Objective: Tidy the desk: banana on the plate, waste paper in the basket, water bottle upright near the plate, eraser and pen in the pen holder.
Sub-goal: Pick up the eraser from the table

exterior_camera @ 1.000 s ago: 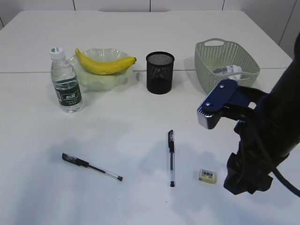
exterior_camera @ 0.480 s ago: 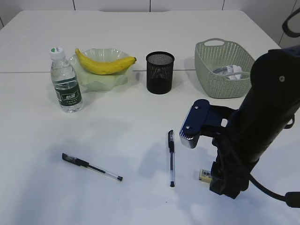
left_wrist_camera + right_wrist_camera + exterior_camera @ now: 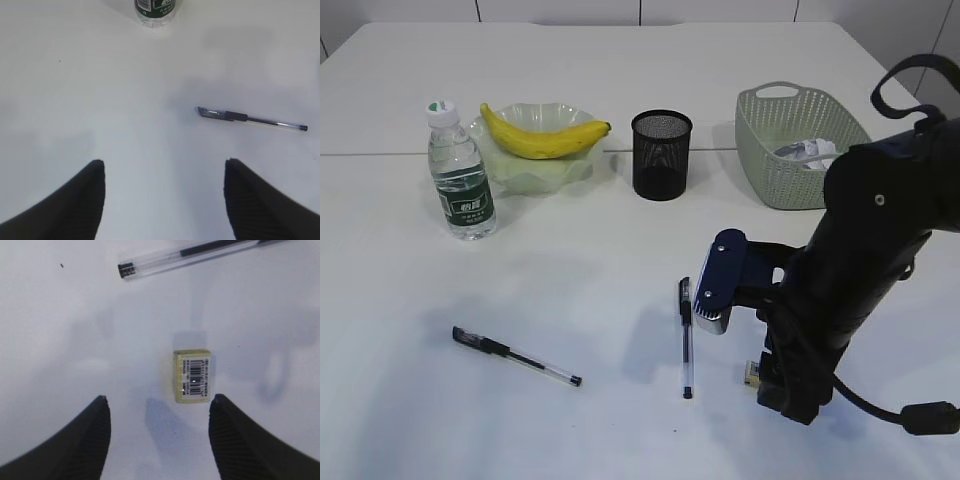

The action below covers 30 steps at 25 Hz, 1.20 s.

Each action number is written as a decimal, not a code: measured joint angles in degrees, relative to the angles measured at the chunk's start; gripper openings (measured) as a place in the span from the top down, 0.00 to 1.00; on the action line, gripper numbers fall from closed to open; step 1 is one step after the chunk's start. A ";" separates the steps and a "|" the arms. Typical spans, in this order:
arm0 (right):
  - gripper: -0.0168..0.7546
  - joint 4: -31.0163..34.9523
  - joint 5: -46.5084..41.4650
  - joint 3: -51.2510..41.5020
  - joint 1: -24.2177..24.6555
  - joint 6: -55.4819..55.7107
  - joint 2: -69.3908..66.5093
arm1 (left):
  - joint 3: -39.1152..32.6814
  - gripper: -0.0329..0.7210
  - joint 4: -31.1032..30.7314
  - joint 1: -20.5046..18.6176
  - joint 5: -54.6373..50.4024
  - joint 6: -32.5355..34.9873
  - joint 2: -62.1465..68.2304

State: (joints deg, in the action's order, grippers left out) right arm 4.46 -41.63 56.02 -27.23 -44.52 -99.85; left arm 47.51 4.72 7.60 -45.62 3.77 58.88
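Lowered from beside the basket [image 3: 798,140], the right claw [image 3: 159,432] now hovers spread over the eraser [image 3: 192,375] lying on the desk [image 3: 570,300] near a pen [image 3: 195,252], off-centre enough that closing could nudge it aside.

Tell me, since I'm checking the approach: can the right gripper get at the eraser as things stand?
Probably yes. In the right wrist view the right gripper is open, with the eraser lying flat just ahead of it, nearer the right fingertip, and only bare table around it. The nearest pen lies apart, beyond the eraser.
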 joint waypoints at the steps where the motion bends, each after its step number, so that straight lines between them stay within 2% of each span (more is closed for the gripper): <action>1: 0.38 -0.62 0.48 0.00 0.00 0.00 -0.43 | 0.00 0.26 -0.09 0.00 0.00 0.00 0.00; 18: 0.39 -5.51 9.45 0.00 0.00 -0.10 -6.05 | 0.00 0.26 -0.88 0.00 0.11 0.10 0.00; 30: 0.39 -7.36 11.33 0.00 0.00 -0.21 -7.78 | 0.00 0.27 -1.03 0.00 0.11 0.10 0.00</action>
State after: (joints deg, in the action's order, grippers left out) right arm -2.90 -30.30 56.02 -27.23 -44.72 -107.63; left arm 47.51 3.68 7.60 -45.52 3.87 58.88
